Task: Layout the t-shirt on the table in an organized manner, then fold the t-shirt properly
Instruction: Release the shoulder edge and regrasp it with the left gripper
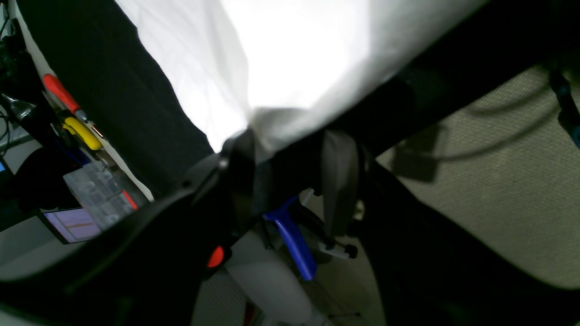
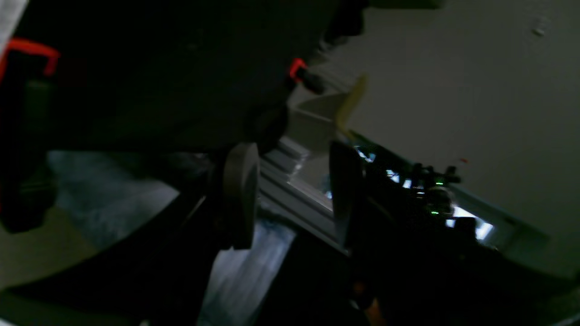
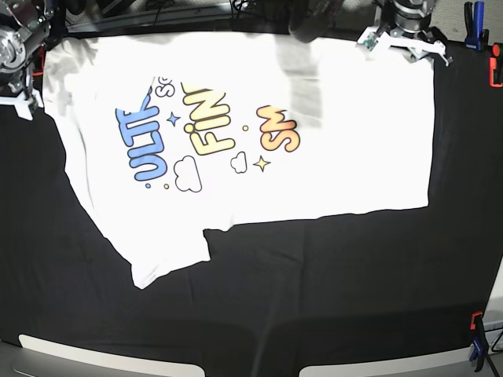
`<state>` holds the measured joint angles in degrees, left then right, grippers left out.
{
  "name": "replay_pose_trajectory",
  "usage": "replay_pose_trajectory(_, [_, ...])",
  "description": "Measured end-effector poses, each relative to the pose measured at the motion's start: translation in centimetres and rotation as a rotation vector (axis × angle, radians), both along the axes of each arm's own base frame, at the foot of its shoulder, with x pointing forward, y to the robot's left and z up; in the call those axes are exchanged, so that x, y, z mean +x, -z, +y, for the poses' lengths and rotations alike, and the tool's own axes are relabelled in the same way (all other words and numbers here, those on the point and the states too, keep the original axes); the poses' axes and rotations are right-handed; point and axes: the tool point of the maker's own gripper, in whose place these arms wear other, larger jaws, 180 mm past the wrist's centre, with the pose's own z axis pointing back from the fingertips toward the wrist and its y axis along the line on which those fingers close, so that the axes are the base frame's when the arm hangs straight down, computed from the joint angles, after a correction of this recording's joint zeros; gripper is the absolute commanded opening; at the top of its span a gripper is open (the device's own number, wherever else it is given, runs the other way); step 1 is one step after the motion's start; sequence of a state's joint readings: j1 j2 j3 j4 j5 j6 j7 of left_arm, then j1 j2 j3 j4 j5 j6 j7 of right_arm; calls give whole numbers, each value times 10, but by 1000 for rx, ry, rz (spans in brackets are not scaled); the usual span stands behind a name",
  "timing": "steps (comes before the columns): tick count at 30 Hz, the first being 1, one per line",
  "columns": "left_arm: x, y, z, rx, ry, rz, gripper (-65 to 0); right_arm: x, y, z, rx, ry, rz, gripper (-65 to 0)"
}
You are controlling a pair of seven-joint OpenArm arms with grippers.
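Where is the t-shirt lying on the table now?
In the base view, the t-shirt lies print-up along the far edge of the table, one sleeve pointing toward the near left.

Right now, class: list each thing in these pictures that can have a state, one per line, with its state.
T-shirt: spread flat, print side up, one sleeve folded across the top.
Table: covered by black cloth.
Left gripper: open, shirt edge between the jaws.
Right gripper: open, holding nothing.
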<state>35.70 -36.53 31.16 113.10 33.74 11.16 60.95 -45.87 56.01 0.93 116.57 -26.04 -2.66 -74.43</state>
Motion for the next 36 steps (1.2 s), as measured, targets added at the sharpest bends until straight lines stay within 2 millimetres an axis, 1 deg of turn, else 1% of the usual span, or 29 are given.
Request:
replay_pose_trajectory(5, [0,-1,3,8,-11,0,-417,2,-2,-1,-13,-8,-6,-399])
replay_pose_trajectory(6, [0,-1,7,19,-26,5,-417,2,-2,-1,-13,-8,-6,-399])
replay_pose_trajectory(8, [-2,-3,22,70,-70,17,-417,2,-3,-1,-14,-8,-6,-399])
replay_pose_trajectory(10, [5,-13,34,136,-90,-39,-417,6,-10,-2,-39,-14,-56,-399])
replay_pose_trajectory(13, [17,-27,42,194,-95,-138,-417,20,-36,-4,-132,-49,-214,-399])
replay_pose_trajectory(15, [22,-37,48,233,-111,-195,-417,26,-49,-4,-170,-70,-288,-399])
replay_pose_trajectory(18, [34,-56,53,270,-127,-326,-418,28,-52,-3,-175,-77,-308,-399])
replay_pose_trajectory(20, [43,-60,45,210,-117,-388,-423,29,-51,-2,-171,-86,-310,-399])
replay_pose_trajectory(23, [43,-37,15,-20,-112,-329,-435,30,-49,-1,-155,-85,-305,-400])
replay_pose_trajectory(25, [41,-26,6,-95,-130,-278,-435,28,-45,-2,-138,-73,-297,-399])
replay_pose_trajectory(27, [52,-29,3,-116,-123,-302,-435,27,-44,-2,-130,-67,-293,-399])
replay_pose_trajectory(30, [73,-34,-9,-203,-109,-352,-435,26,-41,-2,-115,-61,-288,-400])
replay_pose_trajectory(32, [77,-32,-14,-240,-114,-331,-435,27,-40,-1,-110,-68,-289,-400])
replay_pose_trajectory(34, [82,-33,-13,-243,-119,-338,-435,27,-40,-1,-109,-69,-289,-400])
replay_pose_trajectory(36, [88,-41,-9,-206,-112,-369,-435,27,-40,-1,-109,-69,-289,-400])
